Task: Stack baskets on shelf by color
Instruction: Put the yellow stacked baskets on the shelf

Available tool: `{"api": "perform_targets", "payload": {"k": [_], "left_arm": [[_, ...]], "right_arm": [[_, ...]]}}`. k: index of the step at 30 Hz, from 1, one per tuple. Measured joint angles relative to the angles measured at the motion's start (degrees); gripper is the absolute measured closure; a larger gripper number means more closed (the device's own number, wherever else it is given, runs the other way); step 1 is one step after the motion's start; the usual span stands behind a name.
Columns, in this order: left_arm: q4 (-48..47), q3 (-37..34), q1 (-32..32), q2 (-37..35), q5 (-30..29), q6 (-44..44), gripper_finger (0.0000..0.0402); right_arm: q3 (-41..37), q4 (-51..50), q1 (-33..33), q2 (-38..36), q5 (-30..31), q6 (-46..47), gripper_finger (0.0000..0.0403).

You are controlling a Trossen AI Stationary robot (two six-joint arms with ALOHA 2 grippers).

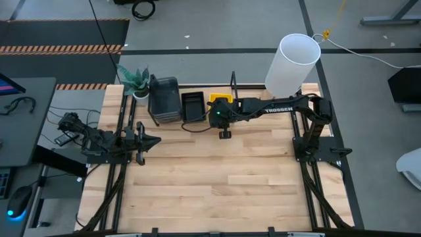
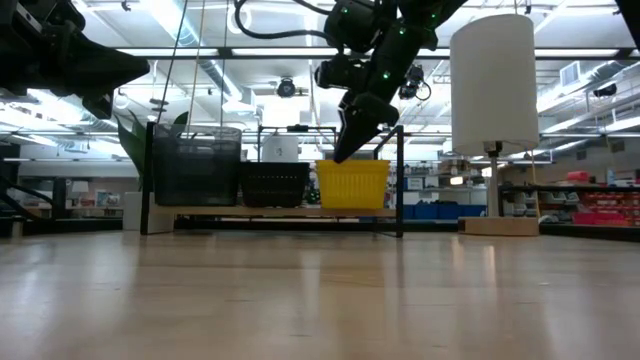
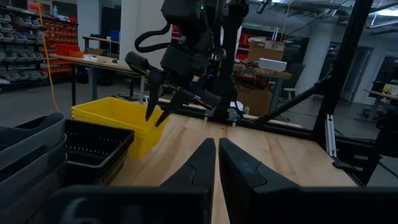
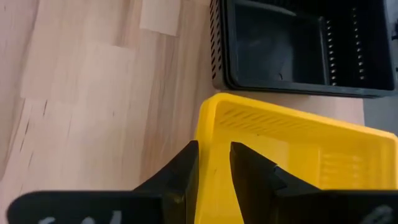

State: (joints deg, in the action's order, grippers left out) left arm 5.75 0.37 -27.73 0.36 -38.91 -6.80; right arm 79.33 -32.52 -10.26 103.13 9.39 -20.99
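Right gripper (image 4: 213, 163) hangs over the near rim of the yellow basket (image 4: 292, 155), its fingers (image 3: 163, 106) only a narrow slit apart and gripping nothing. Just past that basket sits the black basket (image 1: 193, 105), then the grey baskets (image 1: 164, 99) stacked, all along the shelf (image 2: 270, 211). Far off at the table's left edge, the left gripper (image 3: 216, 163) waits, fingers nearly together and empty.

text: "TROSSEN", white letters | on: forearm of the right arm (image 1: 279, 108), seen in the high view | place: near the far edge of the tabletop, right of its middle | other readable texts, labels, numbers or signs: none
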Motion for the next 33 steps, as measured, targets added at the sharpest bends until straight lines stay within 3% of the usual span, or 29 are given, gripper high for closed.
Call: {"api": "perform_targets", "payload": {"k": [12,33], "left_arm": [[0.0,0.0,0.0,0.0,0.0,0.0,0.0366],[0.0,0.0,0.0,0.0,0.0,0.0,0.037]], "right_arm": [[0.0,0.3,0.0,0.0,0.0,-7.6,0.0308],[0.0,-2.7,0.2,0.0,-0.6,-0.4,0.0324]]}}
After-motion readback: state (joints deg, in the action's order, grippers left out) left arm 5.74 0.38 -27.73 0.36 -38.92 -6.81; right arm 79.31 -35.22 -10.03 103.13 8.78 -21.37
